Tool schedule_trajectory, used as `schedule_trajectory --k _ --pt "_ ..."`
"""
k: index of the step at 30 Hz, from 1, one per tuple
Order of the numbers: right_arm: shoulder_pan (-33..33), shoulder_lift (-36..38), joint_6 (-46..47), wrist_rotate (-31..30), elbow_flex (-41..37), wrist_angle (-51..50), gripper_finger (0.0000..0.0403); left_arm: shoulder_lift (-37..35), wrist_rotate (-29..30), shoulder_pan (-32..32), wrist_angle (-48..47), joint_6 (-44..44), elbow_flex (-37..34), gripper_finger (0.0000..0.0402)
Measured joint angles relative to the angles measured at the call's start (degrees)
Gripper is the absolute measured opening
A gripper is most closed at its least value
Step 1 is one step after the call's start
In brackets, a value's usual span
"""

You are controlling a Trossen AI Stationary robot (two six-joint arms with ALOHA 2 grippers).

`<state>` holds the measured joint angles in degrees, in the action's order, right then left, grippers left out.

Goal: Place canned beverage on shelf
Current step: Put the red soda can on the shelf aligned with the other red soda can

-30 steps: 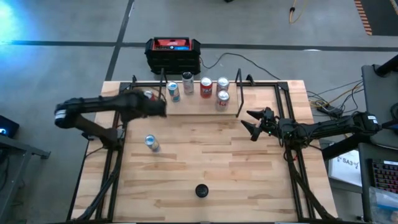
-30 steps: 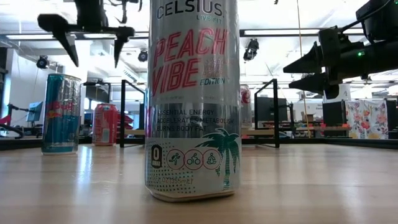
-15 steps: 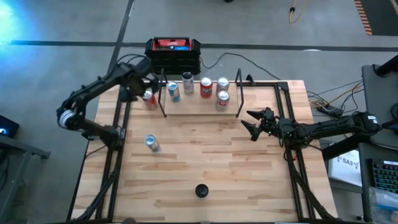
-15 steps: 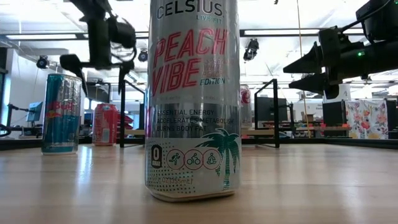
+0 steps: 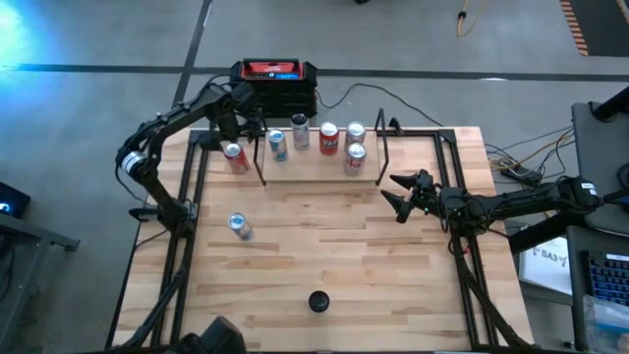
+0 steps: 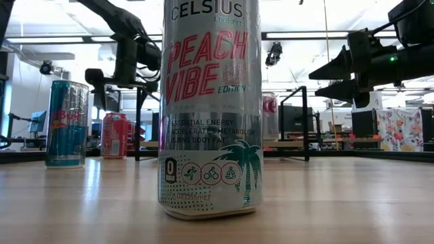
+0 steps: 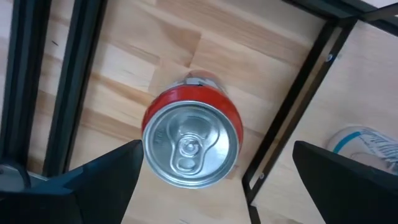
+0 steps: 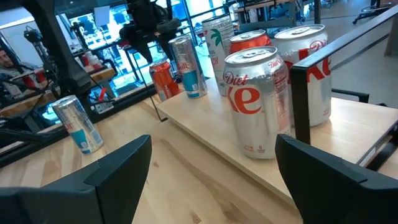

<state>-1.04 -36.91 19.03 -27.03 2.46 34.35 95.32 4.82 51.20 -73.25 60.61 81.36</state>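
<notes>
Hovering left gripper (image 7: pixel 214 180), fingers spread wide, empty | red can (image 7: pixel 191 143) upright directly below, between the fingers, untouched | shelf (image 5: pixel 316 165) just beside | right gripper (image 5: pixel 398 197) open, well apart

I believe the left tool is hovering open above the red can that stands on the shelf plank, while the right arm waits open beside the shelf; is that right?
Not quite. The red can stands on the tabletop, outside the shelf's left upright, as the high view shows. The rest holds: the left tool hovers open above it, and the right tool waits open beside the shelf.
</notes>
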Motion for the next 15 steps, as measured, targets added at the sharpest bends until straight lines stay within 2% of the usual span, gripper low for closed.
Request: schedule_trajectory --k 8,15 --pt "-0.01 0.00 0.01 0.01 0.00 -0.01 0.0327 -3.43 0.40 0.00 0.76 1.59 -3.83 0.0398" --pt "0.00 0.00 0.00 -0.02 0.00 -0.02 0.0327 -5.06 0.38 0.00 5.97 2.11 -7.79 0.0398"
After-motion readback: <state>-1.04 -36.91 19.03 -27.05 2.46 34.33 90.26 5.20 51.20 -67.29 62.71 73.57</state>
